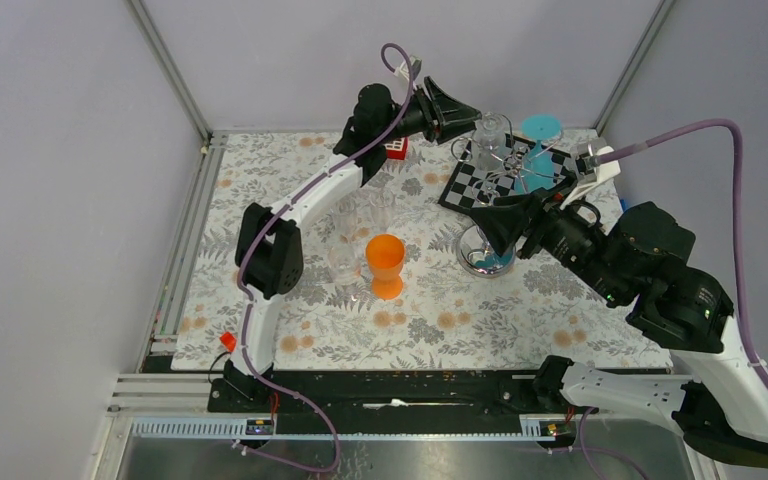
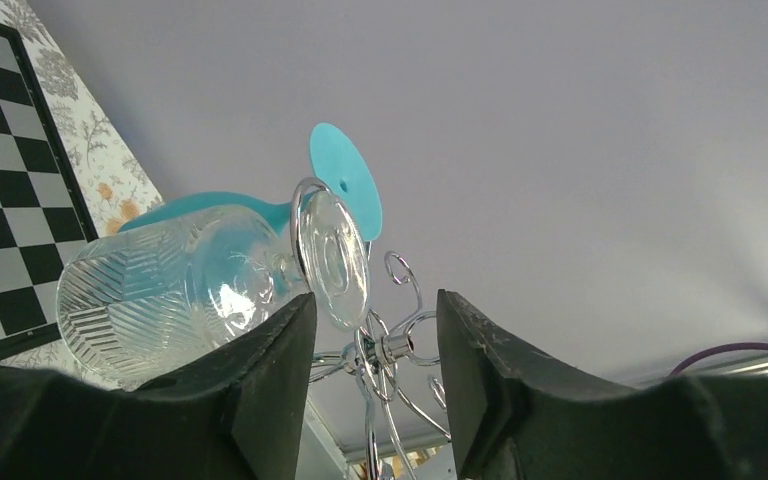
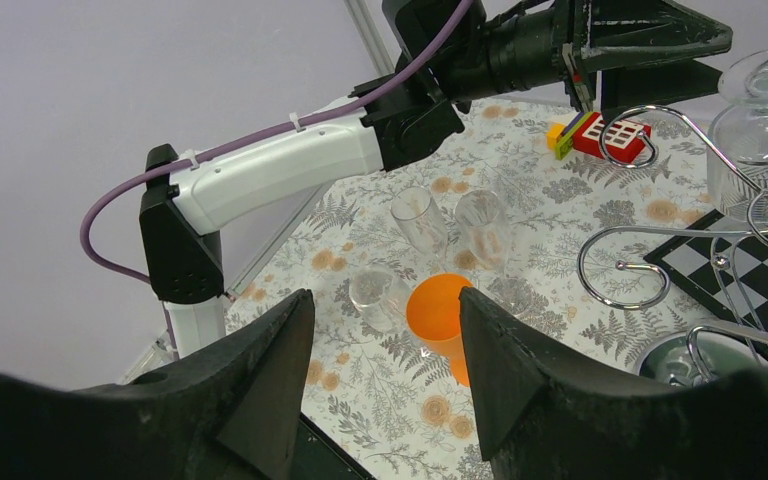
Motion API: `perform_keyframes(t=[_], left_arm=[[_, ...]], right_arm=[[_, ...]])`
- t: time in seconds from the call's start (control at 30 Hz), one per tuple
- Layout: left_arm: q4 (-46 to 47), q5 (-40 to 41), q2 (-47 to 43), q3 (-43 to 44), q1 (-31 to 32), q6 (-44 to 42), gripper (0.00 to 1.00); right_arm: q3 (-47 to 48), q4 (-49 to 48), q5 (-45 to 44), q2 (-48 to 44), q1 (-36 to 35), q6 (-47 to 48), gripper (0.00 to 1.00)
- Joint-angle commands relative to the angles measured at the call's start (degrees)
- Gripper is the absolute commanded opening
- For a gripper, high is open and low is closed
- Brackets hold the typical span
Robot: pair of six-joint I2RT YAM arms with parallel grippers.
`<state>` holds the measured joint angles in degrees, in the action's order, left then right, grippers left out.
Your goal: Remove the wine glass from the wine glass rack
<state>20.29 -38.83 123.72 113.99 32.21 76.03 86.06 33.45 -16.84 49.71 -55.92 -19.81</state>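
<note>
Black fingers (image 2: 270,370) of the left gripper (image 2: 375,300) fill the bottom of the left wrist view. They stand apart with a gap, and nothing is pinched between them. Just past them hangs the clear, line-patterned wine glass (image 2: 170,290). Its round foot is caught in a curly loop of the shiny silver wire wine glass rack (image 2: 385,350). The rack stands at the far side of the flowery table (image 1: 560,310), near the black-and-white checkered board (image 2: 0,200). A blue-green glass (image 2: 345,175) hangs behind it.

In this view the wine glass looks tipped on its side, bowl to the left, foot to the right. Its thin stem runs left to right. The stem sits just off the tip of the finger on the left side of the view, not in the gap. I think the left gripper must slide a little toward the stem before it squeezes. Then it can pull the foot out along the loop's open end.

From above, the left gripper is right next to the wine glass. The right gripper (image 1: 500,225) is higher, above the rack's round base. Its fingers are apart too, with nothing in them. The left arm is the nearer one.
</note>
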Motion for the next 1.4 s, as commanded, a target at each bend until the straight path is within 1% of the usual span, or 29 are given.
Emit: perform_keyframes(t=[0.0, 0.13, 0.23, 0.43, 0.53, 0.63, 0.73, 0.87, 1.03, 1.1, 1.37], left_arm=[[4.5, -1.3, 0.3, 2.8, 0.2, 3.2, 0.47], [5.3, -1.6, 1.3, 4.2, 0.2, 4.5, 0.41], [4.4, -1.6, 1.7, 4.9, 0.3, 4.6, 0.39], [1.4, -1.3, 2.2, 6.1, 0.3, 5.8, 0.33], [-1.8, -2.3, 3.9, 9.3, 0.4, 6.3, 0.29], [-4.8, -2.2, 3.7, 9.5, 0.5, 5.0, 0.29], [-9.0, -0.8, 2.9, 8.8, 0.5, 2.1, 0.36], [-10.9, 0.5, 2.3, 8.2, 0.5, 0.3, 0.36], [-10.2, 0.4, 2.4, 8.3, 0.5, 1.0, 0.29], [-10.1, 0.2, 2.3, 8.4, 0.5, 1.1, 0.22], [-8.1, -0.4, 2.0, 8.0, 0.6, 2.6, 0.06]], right_arm=[[0.1, -2.7, 0.0, -0.1, 0.1, -0.5, 0.62], [-0.1, -2.6, 0.4, -0.3, 0.1, -0.3, 0.62], [0.0, -2.6, 0.8, -0.3, 0.1, 0.0, 0.61], [-0.1, -2.5, 0.7, -0.1, 0.1, 0.3, 0.61], [-0.1, -2.5, 0.8, 0.1, 0.1, 0.6, 0.60], [0.0, -2.2, 0.7, 0.2, 0.1, 0.7, 0.59], [-0.2, -2.1, 0.6, 0.0, 0.1, 0.7, 0.59], [-0.5, -2.2, 0.1, -0.3, 0.1, 0.7, 0.59], [-0.6, -2.2, -0.3, -0.7, 0.1, 0.8, 0.58], [-0.8, -2.2, -0.5, -0.8, 0.1, 0.7, 0.59], [-1.3, -2.7, -0.7, -1.2, 0.1, 0.7, 0.58]])
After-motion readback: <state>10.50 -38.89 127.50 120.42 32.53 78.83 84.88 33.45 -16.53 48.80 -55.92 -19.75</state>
